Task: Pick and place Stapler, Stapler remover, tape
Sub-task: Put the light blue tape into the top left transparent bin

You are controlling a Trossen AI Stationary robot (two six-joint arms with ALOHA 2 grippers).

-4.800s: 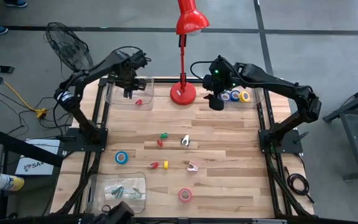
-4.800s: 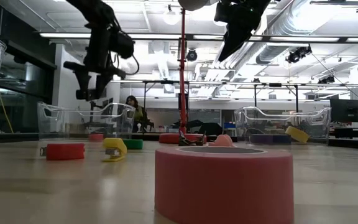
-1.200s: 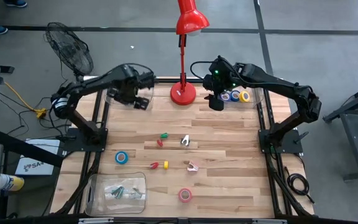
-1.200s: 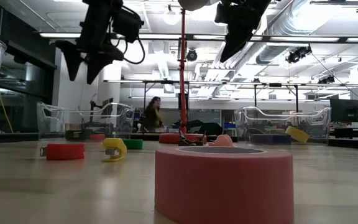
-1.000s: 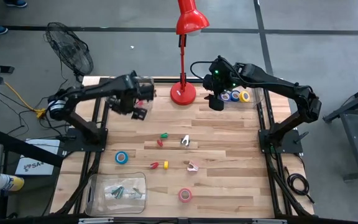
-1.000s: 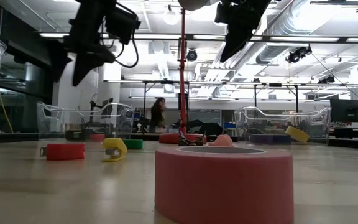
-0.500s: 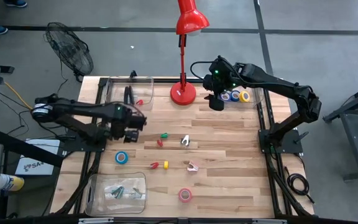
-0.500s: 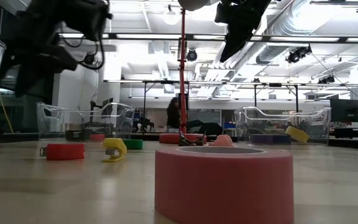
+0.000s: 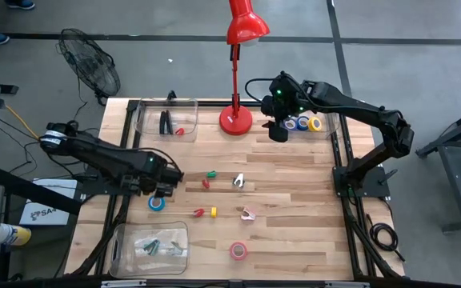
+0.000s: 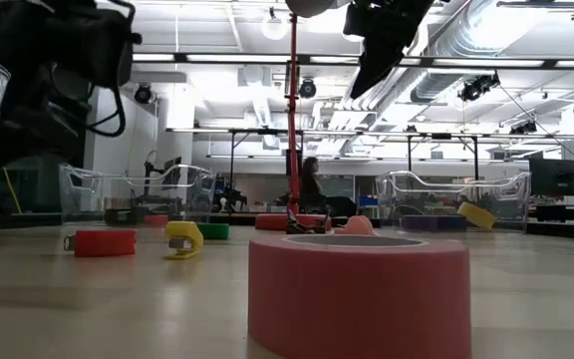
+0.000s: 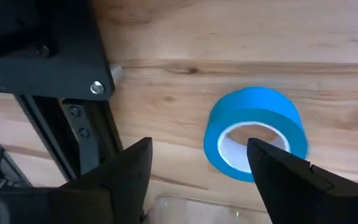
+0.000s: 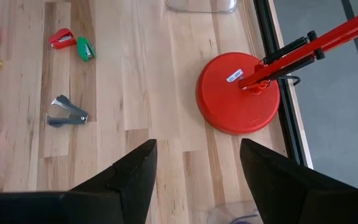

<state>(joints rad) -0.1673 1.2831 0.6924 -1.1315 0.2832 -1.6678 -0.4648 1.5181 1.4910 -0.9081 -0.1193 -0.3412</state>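
My left gripper [image 9: 163, 187] hangs open just on the far side of a blue tape roll [image 9: 157, 202] that lies flat on the table. In the left wrist view the open left gripper [image 11: 199, 143] is above the blue roll [image 11: 257, 134] without touching it. My right gripper [image 9: 277, 133] waits open in the air beside the far-right bin [image 9: 323, 128], which holds blue, purple and yellow rolls [image 9: 303, 123]. The black stapler [image 9: 165, 122] lies in the far-left bin [image 9: 187, 106]. A pink roll [image 9: 238, 250] sits near the table's near edge.
Small staplers and staple removers lie scattered mid-table: green [image 9: 211, 173], red [image 9: 206, 183], silver [image 9: 238, 181], yellow [image 9: 213, 212], pink [image 9: 248, 214]. The red lamp's base [image 9: 235, 120] stands at the far edge. A clear bin [image 9: 150, 244] sits at the near-left corner. A person walks in the room behind [image 10: 310, 184].
My left arm has swung away from the far-left bin toward the table's near edge and come down, ending over the blue tape roll. My right arm has kept still. The person in the background has walked toward the right.
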